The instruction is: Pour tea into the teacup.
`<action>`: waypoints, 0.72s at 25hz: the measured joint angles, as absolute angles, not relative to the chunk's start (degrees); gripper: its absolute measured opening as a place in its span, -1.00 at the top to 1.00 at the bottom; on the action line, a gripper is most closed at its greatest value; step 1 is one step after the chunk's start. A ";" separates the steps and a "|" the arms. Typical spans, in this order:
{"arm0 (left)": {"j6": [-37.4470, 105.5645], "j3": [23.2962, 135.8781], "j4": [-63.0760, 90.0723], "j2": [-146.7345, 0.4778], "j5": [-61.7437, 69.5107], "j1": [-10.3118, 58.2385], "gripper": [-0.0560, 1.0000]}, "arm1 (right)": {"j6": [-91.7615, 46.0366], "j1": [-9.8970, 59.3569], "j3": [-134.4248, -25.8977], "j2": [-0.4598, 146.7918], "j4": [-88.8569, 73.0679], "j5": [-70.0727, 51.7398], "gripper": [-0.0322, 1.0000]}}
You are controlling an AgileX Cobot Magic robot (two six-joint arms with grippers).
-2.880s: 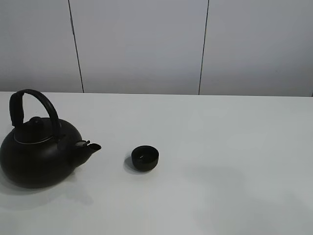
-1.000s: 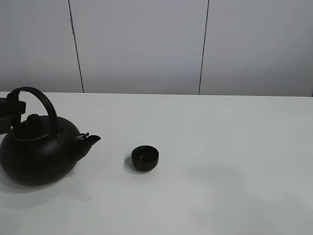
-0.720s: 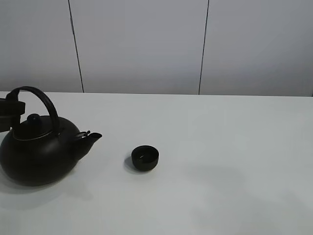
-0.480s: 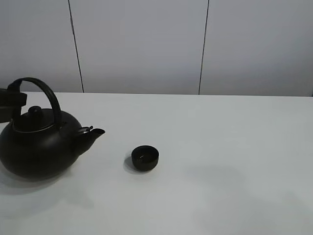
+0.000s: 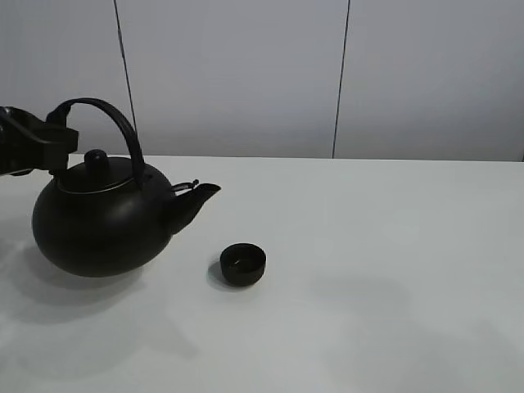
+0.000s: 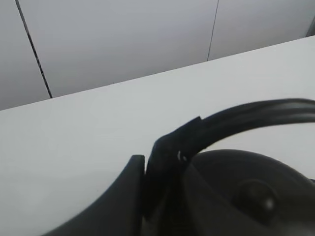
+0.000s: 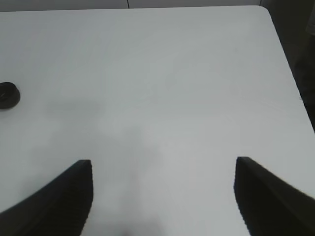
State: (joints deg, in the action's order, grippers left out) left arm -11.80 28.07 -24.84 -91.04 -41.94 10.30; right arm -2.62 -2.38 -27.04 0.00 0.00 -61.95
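A big round black kettle (image 5: 102,221) hangs just above the white table (image 5: 377,246) at the left, upright, its spout (image 5: 203,191) pointing right. My left gripper (image 5: 57,141) is shut on the left end of its arched handle (image 5: 115,115). The left wrist view shows that handle (image 6: 246,114) clamped in the left gripper (image 6: 147,169), with the lid knob (image 6: 256,195) below. The small black teacup (image 5: 243,264) stands on the table, lower and to the right of the spout tip. No tea shows. My right gripper (image 7: 162,196) is open over bare table, with the teacup (image 7: 8,94) far off.
Grey wall panels (image 5: 237,74) rise behind the table's back edge. In the right wrist view the table's corner and side edge (image 7: 285,59) border a dark floor.
The left gripper has lifted the kettle off the table and carried it up and to the right, bringing the spout closer to the teacup. The teacup has not moved.
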 joint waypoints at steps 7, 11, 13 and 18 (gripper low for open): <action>-3.41 30.25 -12.66 -91.09 -38.46 16.44 0.66 | -2.62 -2.38 -27.04 0.00 0.00 -61.95 -0.12; 0.99 30.25 -7.20 -91.09 -37.92 18.36 0.66 | -2.62 -2.38 -27.04 0.00 0.00 -61.95 -0.12; 2.78 30.25 -4.75 -91.09 -37.36 19.25 0.66 | -2.62 -2.38 -27.04 0.00 0.00 -61.95 -0.12; 6.07 30.25 -1.75 -91.09 -37.10 20.16 0.66 | -2.62 -2.38 -27.04 0.00 0.00 -61.95 -0.12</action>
